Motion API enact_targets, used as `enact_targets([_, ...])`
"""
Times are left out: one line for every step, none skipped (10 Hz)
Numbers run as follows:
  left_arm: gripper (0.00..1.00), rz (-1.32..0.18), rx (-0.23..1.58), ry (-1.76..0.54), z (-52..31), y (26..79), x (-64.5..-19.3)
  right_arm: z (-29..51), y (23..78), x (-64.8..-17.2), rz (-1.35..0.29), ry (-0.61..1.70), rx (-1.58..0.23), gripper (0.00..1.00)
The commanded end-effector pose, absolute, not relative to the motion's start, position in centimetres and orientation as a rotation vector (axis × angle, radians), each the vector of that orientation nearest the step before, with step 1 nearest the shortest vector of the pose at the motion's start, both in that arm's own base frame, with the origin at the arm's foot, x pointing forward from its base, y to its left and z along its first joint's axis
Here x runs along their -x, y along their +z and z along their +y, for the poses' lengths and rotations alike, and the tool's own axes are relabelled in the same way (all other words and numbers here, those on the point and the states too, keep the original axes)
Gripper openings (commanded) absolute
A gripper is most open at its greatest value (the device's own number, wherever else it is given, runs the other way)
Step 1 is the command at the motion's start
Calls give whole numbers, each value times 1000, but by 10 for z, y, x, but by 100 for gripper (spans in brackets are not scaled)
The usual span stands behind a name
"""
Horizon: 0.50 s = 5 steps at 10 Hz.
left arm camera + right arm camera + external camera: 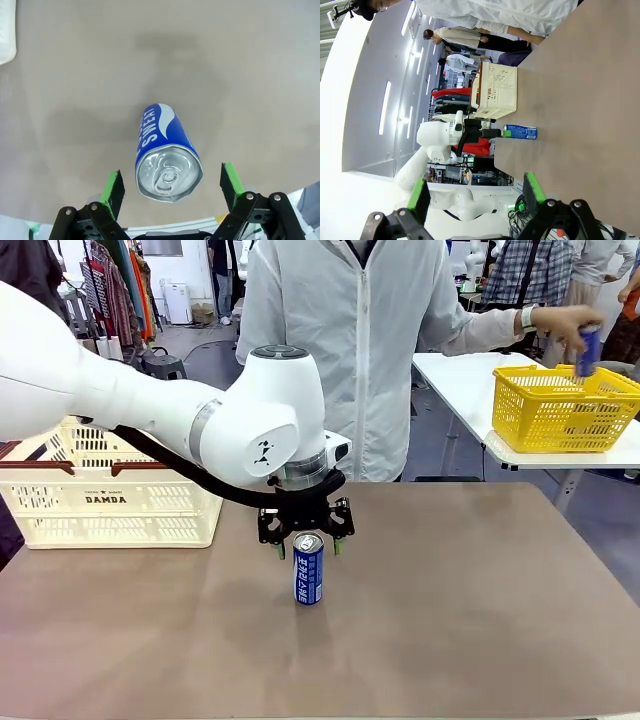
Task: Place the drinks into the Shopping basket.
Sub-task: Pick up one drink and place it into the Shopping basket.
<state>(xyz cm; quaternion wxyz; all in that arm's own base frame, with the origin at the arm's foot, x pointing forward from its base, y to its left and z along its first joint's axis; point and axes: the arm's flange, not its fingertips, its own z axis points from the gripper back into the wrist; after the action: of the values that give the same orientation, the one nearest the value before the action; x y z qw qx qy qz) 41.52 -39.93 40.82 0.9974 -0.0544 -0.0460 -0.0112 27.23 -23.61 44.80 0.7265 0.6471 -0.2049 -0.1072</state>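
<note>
Left gripper [308, 546] hovers with jaws apart, straddling the upright blue can [308, 578] mid-table [480, 620]; the Shopping basket [60, 466] sits at nine o'clock. Closing off-centre could clip the rim and topple the can.

Front view: fixed, robot's side of desk [480, 620], facing across at person [350, 340], mid-distance.
Left wrist view: steeply down, close above blue can [167, 160] standing between left fingers [114, 192].
Right wrist view: rolled sideways, looking low along desk past right fingers [418, 199], far off.
All three views share blue can.
</note>
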Motion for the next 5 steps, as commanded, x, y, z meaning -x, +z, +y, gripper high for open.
enact_targets([100,-78,91,-3,-409,407,-420,-238,451,-275,-481,-217,-1437,100])
enact_targets([100,-62,78,6,-411,402,-424,-238,451,-275,-481,-217,-1437,100])
enact_targets([100,-77,60,25,-410,399,-426,-238,451,-275,-481,-217,-1437,100])
enact_targets([46,-93,43,23,-410,396,-430,-238,451,-275,-481,-217,-1437,100])
enact_targets([0,-105,35,25,-410,394,-431,-238,451,-275,-481,-217,-1437,100])
